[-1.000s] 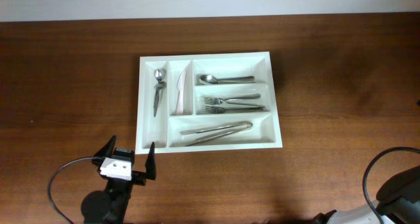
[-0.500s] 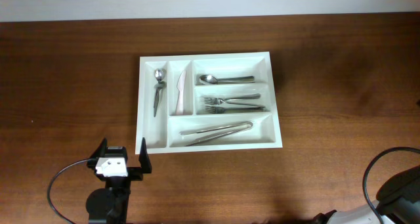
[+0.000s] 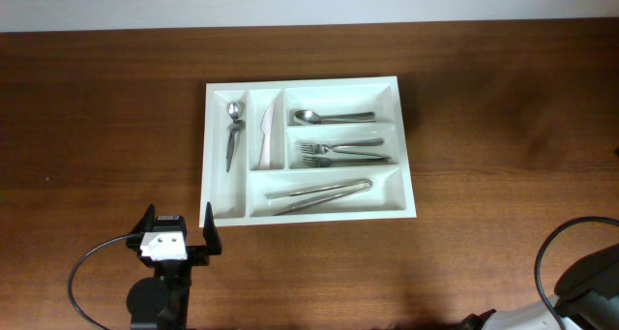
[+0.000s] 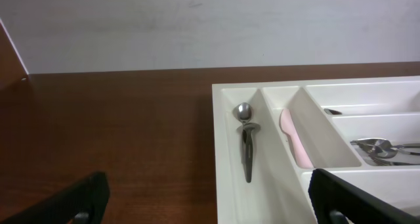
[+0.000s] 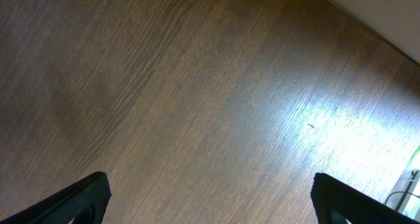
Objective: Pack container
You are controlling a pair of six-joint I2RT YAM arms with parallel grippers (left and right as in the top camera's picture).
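White plastic container (image 3: 305, 83) lies mid-way across the brown table (image 3: 97, 127), cutlery (image 3: 334, 118) in its compartments. Just off its near left corner the left gripper (image 3: 178, 219) gapes wide, empty. The right gripper (image 5: 210, 191), equally wide, holds nothing over bare wood.

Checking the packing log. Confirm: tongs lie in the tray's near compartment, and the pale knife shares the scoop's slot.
Wrong on the knife: in the tray, the pale knife lies alone in the second narrow slot, beside the scoop. The tongs part holds. Overhead view shows it.
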